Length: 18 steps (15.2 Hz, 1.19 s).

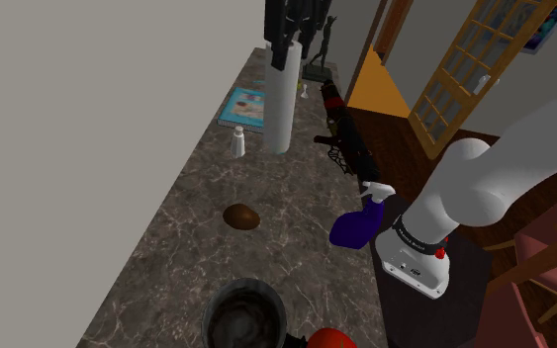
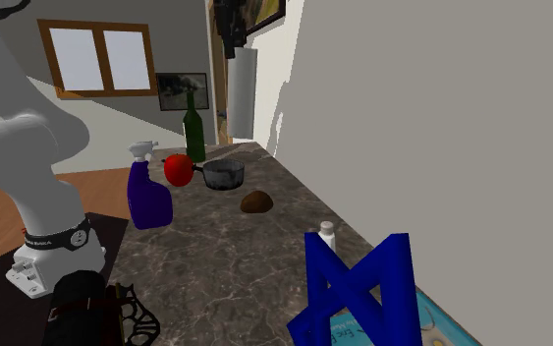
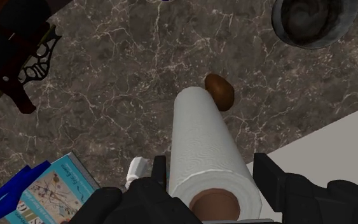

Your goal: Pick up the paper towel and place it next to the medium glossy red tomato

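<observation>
The gripper [image 3: 212, 170] is clasping the paper towel [image 3: 203, 137] above the counter [image 3: 120, 76]; the red tomato [image 2: 178, 169] is sitting beside the pot [image 2: 223, 176].

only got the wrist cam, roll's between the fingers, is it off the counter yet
observer: Yes. In the shoulder view the paper towel roll hangs upright from the gripper, clear of the counter.
operator: where's the tomato, not seeing it
observer: In the second exterior view the red tomato sits beside the dark pot, toward the counter's far end.
operator: anything tall near it
observer: A green bottle stands just behind the tomato.
</observation>
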{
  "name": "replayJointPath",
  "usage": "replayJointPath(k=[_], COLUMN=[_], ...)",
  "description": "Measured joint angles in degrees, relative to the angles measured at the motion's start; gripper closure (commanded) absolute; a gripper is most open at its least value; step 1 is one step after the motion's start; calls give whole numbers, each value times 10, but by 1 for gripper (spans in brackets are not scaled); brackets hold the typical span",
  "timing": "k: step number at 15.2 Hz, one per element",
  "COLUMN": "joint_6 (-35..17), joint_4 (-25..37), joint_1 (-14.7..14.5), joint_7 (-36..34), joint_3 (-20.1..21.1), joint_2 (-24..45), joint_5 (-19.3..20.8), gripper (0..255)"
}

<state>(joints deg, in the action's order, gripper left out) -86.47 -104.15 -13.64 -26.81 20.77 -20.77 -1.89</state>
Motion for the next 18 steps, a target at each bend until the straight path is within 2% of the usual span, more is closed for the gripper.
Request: replayJointPath(k=[10, 18], joint_6=[0, -1], joint_4=[-10, 35], joint_1=[-43, -66], joint_7=[-139, -268], joint_3=[100, 204], joint_2=[-13, 34], joint_5=[-36, -38], gripper=[255, 255])
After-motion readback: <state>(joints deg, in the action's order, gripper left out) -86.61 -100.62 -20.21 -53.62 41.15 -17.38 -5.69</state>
